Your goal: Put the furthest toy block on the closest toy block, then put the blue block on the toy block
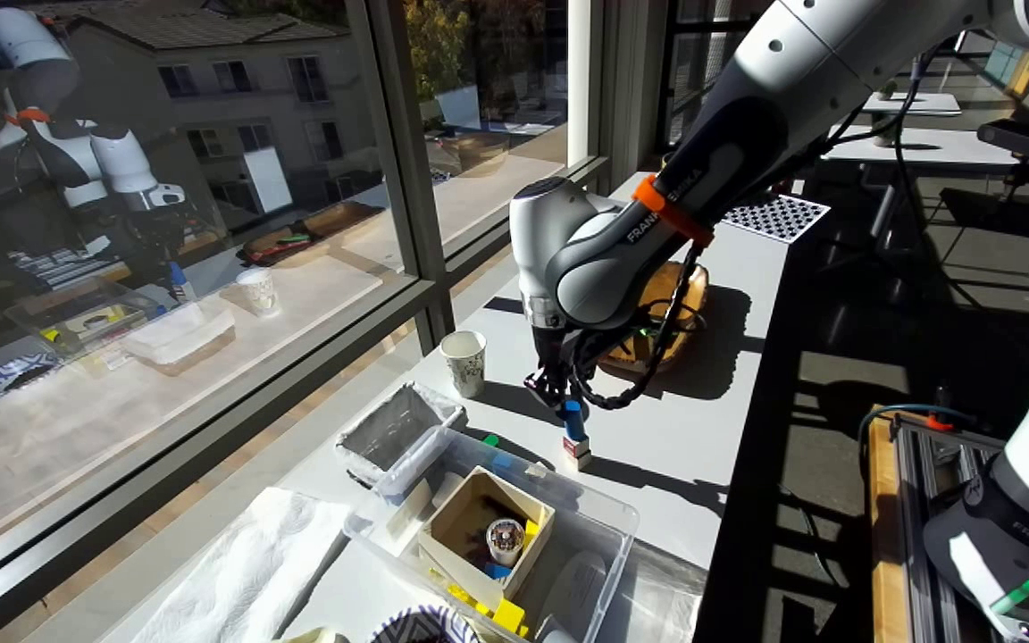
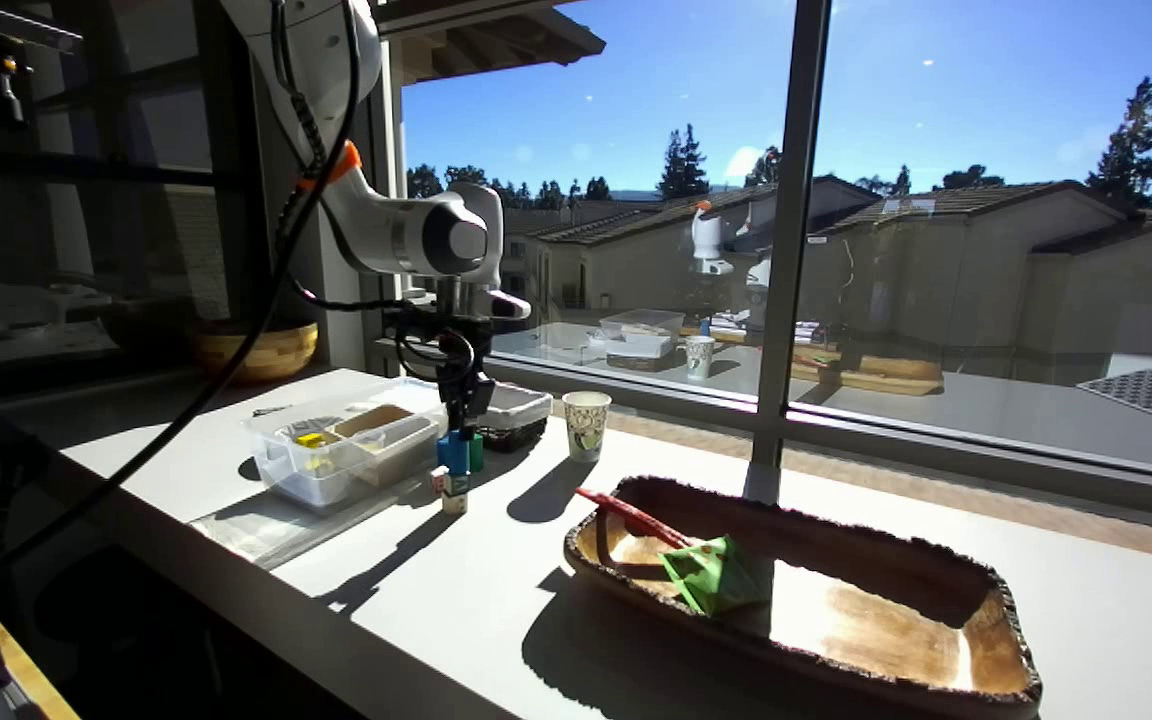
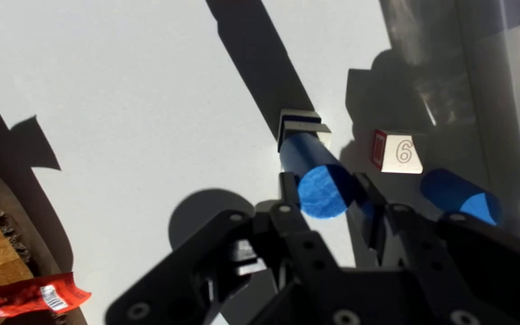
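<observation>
on the sunlit tabletop, the blue block seems to stand upright atop two stacked toy blocks, the gripper pinching it. looks to me like the last placing: next, let go softly and lift straight up.

Blue block: bright blue, end face part sunlit azure, part near-black shade.
Stacked toy blocks: off-white, dark navy band along one edge.
Numbered toy block: white face, 6 in thin dark outline; side red.
Second blue piece: same blue, lighter patch at its end.
Gripper: black.
Arm: white and black, orange band.
Paper cup: white, dark leafy swirls.
Wooden tray: honey brown, dark brown rim.
Wrapper: red, barcode black on white.
Packet: green, two shades.
Board: white, rows of black spots.
Bowl: pale, purple zigzags.
Table: white, sunlit, dark grey in shadow.
</observation>
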`<action>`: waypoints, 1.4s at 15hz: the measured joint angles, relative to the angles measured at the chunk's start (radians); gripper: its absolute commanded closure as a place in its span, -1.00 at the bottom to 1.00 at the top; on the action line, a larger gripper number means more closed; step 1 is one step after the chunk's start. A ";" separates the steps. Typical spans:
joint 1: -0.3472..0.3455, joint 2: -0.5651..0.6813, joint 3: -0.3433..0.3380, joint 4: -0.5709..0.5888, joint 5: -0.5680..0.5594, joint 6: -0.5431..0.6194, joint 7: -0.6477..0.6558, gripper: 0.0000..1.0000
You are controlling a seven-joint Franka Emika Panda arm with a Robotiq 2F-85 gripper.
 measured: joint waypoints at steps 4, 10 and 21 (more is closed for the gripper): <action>0.004 -0.003 0.000 -0.008 -0.007 0.016 0.012 0.82; 0.010 -0.009 -0.001 -0.017 -0.009 0.017 0.034 0.82; 0.035 -0.031 -0.007 -0.052 -0.070 0.034 0.139 0.82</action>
